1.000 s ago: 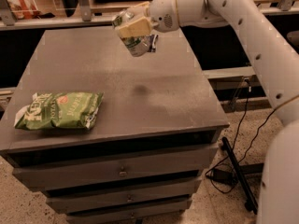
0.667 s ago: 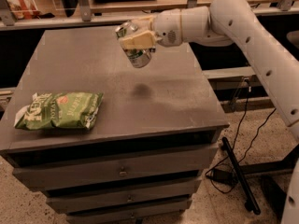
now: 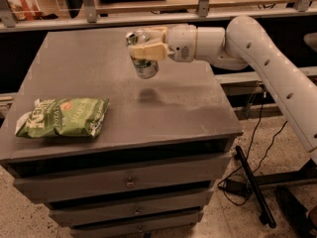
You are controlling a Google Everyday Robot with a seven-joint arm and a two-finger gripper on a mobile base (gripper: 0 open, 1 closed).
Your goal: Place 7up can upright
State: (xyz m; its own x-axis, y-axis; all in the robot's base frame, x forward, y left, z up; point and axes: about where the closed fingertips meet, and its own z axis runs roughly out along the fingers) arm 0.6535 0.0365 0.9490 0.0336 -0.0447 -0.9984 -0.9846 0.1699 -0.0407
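The 7up can hangs slightly tilted in the air over the back middle of the grey surface, its upper half masked by the gripper's fingers clamped on it, open room beneath, the green crisp bag well apart by the front-left edge.

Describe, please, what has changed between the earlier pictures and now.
The gripper, shut on the 7up can, has carried it lower toward the table; it hangs above the top, not set down. The green chip bag stayed put at front left.
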